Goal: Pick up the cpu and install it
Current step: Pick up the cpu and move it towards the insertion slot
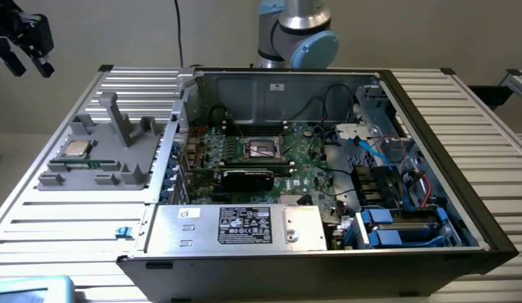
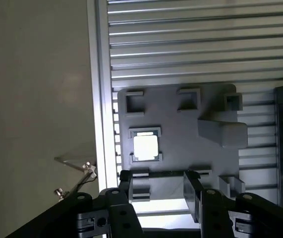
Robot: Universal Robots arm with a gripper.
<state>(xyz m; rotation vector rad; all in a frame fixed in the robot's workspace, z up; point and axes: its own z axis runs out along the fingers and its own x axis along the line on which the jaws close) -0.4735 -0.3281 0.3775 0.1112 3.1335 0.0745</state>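
In the exterior view, a black robot gripper (image 1: 26,64) is seen high in the air at the exterior view's far left, well apart from everything on the table. Its two dark fingers (image 1: 44,66) are seen spread apart, and nothing is held between them. Below it, a silver slatted aluminium table (image 1: 67,221) carries a grey moulded plastic fixture (image 1: 117,161) with upright posts and shallow recesses. The cpu (image 1: 76,149), a small flat square chip with a shiny silver top, is laid flat in one recess of this fixture, near its edge on the exterior view's left. A long narrow green memory stick (image 1: 76,165) is lodged in a slot just beside it. To the exterior view's right of the fixture, an open black computer case (image 1: 462,208) is set on the table. Inside are a green motherboard (image 1: 307,165) with a square metal socket (image 1: 262,149), a black rectangular card (image 1: 248,178) and a silver power supply box (image 1: 235,226).

In the wrist view, the gripper (image 2: 158,188) is looked along from behind. Its black fingers (image 2: 191,191) are parted by a moderate gap, with nothing gripped. The grey fixture (image 2: 191,153) is seen from above on the slatted table (image 2: 191,44). The cpu (image 2: 146,145) shows as a bright square in its framed recess, beyond the fingertips and untouched by them.
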